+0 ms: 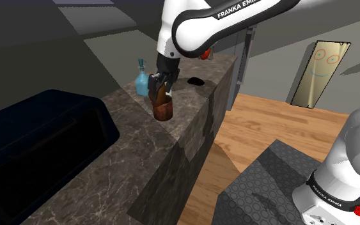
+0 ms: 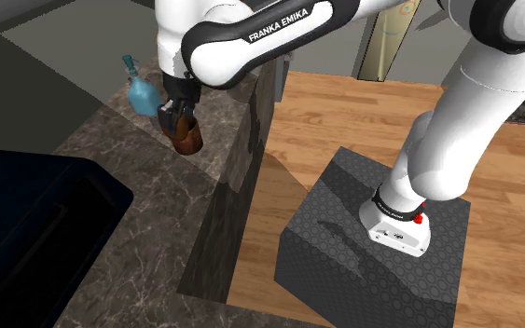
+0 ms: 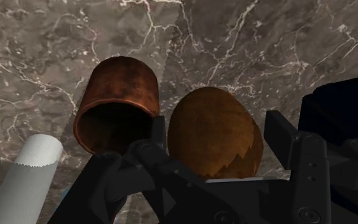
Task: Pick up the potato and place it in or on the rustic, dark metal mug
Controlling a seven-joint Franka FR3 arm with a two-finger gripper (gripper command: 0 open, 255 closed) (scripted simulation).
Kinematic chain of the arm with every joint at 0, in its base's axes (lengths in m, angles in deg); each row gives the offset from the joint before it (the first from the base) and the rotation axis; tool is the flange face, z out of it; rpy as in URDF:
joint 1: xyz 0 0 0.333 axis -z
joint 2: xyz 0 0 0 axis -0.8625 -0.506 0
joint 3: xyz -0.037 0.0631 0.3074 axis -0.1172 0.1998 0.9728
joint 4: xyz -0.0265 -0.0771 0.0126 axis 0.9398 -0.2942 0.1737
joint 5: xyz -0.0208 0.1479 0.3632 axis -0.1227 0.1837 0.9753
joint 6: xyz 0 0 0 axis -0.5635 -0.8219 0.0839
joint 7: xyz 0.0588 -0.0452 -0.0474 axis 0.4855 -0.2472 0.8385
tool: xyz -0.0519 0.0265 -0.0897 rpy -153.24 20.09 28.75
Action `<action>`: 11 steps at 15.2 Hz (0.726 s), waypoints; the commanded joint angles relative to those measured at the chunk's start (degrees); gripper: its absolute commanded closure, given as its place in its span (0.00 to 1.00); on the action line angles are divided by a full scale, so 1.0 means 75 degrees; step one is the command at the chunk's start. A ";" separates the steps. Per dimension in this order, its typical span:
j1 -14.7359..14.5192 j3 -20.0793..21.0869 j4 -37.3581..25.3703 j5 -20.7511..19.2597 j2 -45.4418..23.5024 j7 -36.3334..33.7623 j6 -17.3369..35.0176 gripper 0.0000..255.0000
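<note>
Fingers clasp one potato just beside one rusty-brown mug over the marble counter.

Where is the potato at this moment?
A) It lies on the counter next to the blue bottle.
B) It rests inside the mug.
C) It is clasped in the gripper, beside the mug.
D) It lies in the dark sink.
C: in the wrist view the potato is clasped between the two fingers of the gripper, with the rust-brown mug beside it on the marble counter.
</note>
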 commanded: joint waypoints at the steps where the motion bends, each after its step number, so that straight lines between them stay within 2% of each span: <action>1: 0.0115 -0.0113 -0.0446 -0.0023 -0.0370 0.0237 -0.0086 1.00; 9: 0.0647 -0.0523 -0.2595 0.0003 -0.2004 0.1282 -0.0652 1.00; 11: 0.0650 -0.0523 -0.2443 -0.0004 -0.2044 0.1283 -0.0461 1.00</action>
